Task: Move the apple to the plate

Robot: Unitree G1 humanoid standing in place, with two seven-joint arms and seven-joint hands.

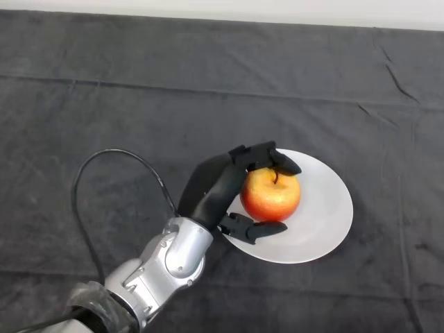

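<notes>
Red-yellow apple point(271, 194) (firm, smooth, likely slippery) over white plate's point(326, 215) left part; left hand point(220, 191) fingers curled round its sides.

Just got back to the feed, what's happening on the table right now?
The robot's black left hand is wrapped around a red and yellow apple, fingers over the top and thumb under the near side. The apple is over the left part of a round white plate on the dark cloth-covered table. Whether the apple already rests on the plate cannot be told; the hand has not let go.
</notes>
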